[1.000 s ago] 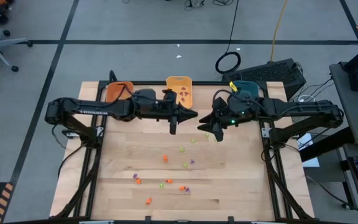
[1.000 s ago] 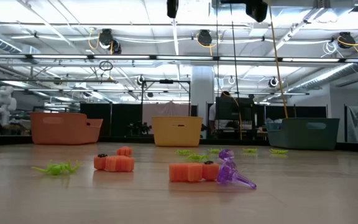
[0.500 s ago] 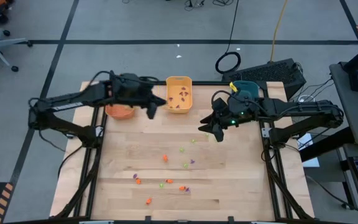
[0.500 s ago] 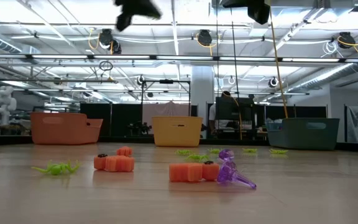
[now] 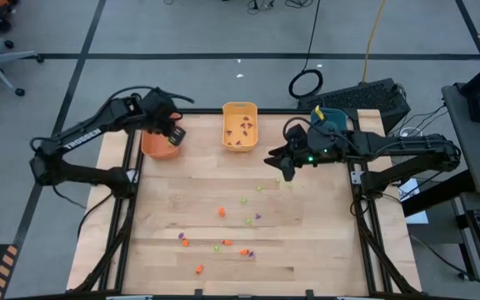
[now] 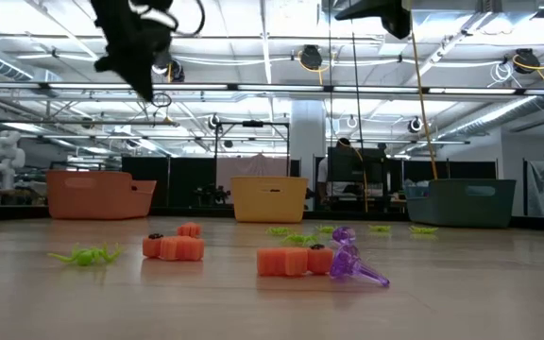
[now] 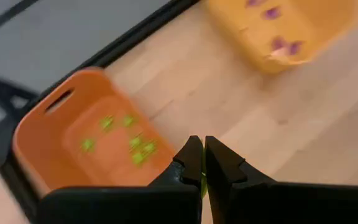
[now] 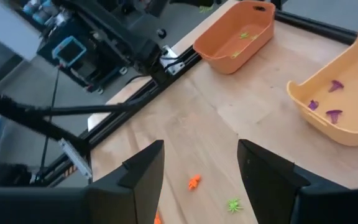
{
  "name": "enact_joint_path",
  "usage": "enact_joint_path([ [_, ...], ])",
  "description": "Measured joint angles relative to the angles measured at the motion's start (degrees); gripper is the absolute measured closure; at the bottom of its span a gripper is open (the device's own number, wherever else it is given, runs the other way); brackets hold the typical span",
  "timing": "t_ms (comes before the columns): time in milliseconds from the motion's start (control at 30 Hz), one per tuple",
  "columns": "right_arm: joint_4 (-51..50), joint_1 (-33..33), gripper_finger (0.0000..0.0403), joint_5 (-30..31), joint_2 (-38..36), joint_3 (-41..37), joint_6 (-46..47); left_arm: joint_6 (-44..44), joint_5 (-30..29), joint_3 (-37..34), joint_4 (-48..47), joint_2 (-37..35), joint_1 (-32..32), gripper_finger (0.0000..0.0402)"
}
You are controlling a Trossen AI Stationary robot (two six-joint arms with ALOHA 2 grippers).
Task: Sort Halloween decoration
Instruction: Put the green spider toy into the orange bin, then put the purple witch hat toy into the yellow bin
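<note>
Small orange, light green and purple trinkets (image 5: pixel 222 212) lie scattered on the wooden table's near half (image 6: pixel 296 260). The orange bin (image 5: pixel 152 143) at the far left holds light green ones (image 7: pixel 129 140). The yellow bin (image 5: pixel 240 125) holds purple ones (image 8: pixel 334 115). My left gripper (image 5: pixel 173 136) hangs high over the orange bin's right rim, shut on a light green trinket. My right gripper (image 5: pixel 283 169) hovers open and empty over the table's far right part, in front of the teal bin (image 6: pixel 461 201). My left gripper pinches a light green trinket between its two fingertips; only a sliver (image 7: pixel 202 182) shows in the gap. The fingers slant down from above. The trinket is lifted clear, above the edge of the orange bin (image 7: pixel 73 143).
The three bins stand in a row along the table's far edge. A black frame (image 5: pixel 127 179) runs along the table's left and right sides. The middle of the tabletop between the bins and the scattered trinkets is bare wood.
My left gripper has swung from the middle of the table's far part toward the left edge, ending over the orange bin, and has tipped from nearly level to pointing steeply down. It has stayed shut. My right gripper has kept its place and rolled a little.
</note>
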Motion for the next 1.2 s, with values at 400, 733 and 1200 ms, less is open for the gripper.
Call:
enact_joint_path([
  [400, 0.1, 0.0, 0.0213, 0.4, 0.0, 0.0, 7.1, -0.1, 0.0, -12.1, 1.5, 1.8, 14.4, 0.0398],
  [733, 0.5, 0.1, 0.0213, 0.5, 0.7, 0.0, 13.2, 1.4, -1.5, -17.2, 9.1, 2.4, 21.4, 0.0332],
  [1200, 6.4, 0.1, 0.0213, 0.4, 2.4, 0.0, 13.3, 0.8, 14.5, -14.3, 11.9, 2.3, 19.7, 0.0247],
])
